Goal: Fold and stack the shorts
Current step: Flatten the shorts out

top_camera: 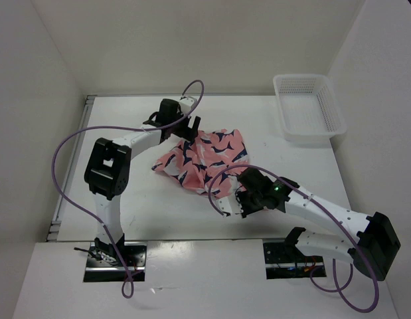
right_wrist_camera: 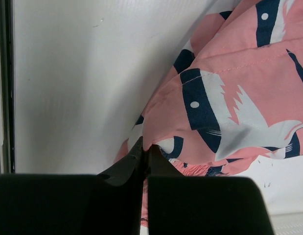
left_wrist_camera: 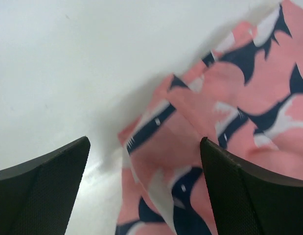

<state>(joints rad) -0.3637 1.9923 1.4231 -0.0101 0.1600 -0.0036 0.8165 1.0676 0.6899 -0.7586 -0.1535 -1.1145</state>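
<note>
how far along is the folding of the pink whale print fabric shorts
Early. The salmon-pink whale-print fabric shorts lie bunched on the white table, no neat fold visible. In hand: the right gripper is shut on their near edge; the left gripper hangs open over the far edge, holding nothing. Left: the whole fold, then stacking.

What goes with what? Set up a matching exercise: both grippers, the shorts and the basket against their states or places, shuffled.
1. left gripper
2. right gripper
3. shorts
4. basket

a. far right of the table
b. open, over the shorts' edge
c. crumpled mid-table
d. shut on the shorts

Pairs: 1-b, 2-d, 3-c, 4-a.
</note>
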